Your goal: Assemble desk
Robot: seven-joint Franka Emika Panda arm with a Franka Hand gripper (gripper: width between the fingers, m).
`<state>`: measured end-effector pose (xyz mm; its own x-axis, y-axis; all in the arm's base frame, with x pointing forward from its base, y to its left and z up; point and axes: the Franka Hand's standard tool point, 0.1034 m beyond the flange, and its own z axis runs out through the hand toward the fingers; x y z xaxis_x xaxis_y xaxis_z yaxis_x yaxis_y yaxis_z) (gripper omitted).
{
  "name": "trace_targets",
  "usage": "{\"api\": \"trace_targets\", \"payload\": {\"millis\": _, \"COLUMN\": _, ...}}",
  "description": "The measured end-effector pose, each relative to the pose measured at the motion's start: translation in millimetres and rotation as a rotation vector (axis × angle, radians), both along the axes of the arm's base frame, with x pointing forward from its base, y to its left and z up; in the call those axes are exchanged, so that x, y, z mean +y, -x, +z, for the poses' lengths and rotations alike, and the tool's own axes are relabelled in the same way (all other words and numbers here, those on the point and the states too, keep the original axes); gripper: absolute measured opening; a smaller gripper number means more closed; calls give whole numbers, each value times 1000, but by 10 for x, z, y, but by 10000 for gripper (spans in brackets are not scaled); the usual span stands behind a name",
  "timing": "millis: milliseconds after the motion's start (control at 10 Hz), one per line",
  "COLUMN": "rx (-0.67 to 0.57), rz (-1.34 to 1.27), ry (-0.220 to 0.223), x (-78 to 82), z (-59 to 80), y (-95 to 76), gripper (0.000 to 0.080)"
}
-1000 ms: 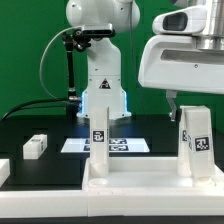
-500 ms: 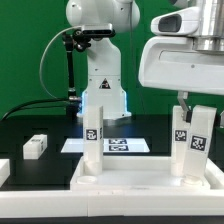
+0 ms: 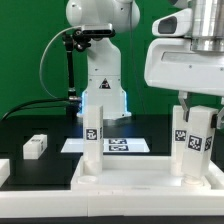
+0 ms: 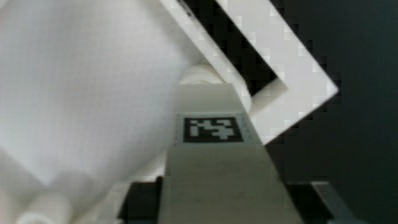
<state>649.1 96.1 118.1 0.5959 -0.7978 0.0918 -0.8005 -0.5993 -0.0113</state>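
The white desk top (image 3: 130, 182) lies flat at the front with three square white legs standing on it. The left leg (image 3: 92, 135) carries a marker tag. My gripper (image 3: 198, 108) comes down from the upper right and is shut on the top of the right front leg (image 3: 192, 148), which shows a tag. In the wrist view the held leg (image 4: 217, 160) with its tag runs out between my gripper (image 4: 235, 205), whose dark fingers (image 4: 150, 200) sit at its sides. The desk top (image 4: 89, 100) lies beyond it.
The marker board (image 3: 128, 146) lies behind the desk top, in front of the arm's base (image 3: 102, 98). A loose white leg (image 3: 35, 146) lies at the exterior view's left. Another white part (image 3: 3, 171) sits at the left edge.
The held right leg has turned. The desk top and the left leg have shifted a little toward the exterior view's left.
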Motion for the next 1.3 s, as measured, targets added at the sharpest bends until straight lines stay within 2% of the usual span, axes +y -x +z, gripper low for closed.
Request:
{"api": "trace_targets", "payload": {"millis": 200, "rx": -46, "rz": -192, "ry": -64, "x": -92, "z": -10, "y": 26, "gripper": 291}}
{"api": "trace_targets", "payload": {"millis": 500, "rx": -60, "rz": -428, "ry": -154, "x": -100, "z": -18, "y": 54, "gripper": 291}}
{"api": "trace_targets", "payload": {"millis": 600, "rx": -61, "rz": -594, "ry": -168, "x": -29, "z": -18, "y": 53, "gripper": 292}}
{"api": "trace_targets", "payload": {"millis": 800, "rx": -58, "rz": -744, "ry": -180, "x": 85, "z": -14, "y": 39, "gripper": 294}}
{"api": "trace_targets", "payload": {"millis": 1200, "rx": -58, "rz": -872, "ry": -192, "x": 108, "z": -12, "y": 43, "gripper": 294}}
{"api": "trace_targets", "payload": {"millis": 1300, "rx": -58, "rz": -868, "ry": -191, "x": 106, "z": -18, "y": 44, "gripper": 356}}
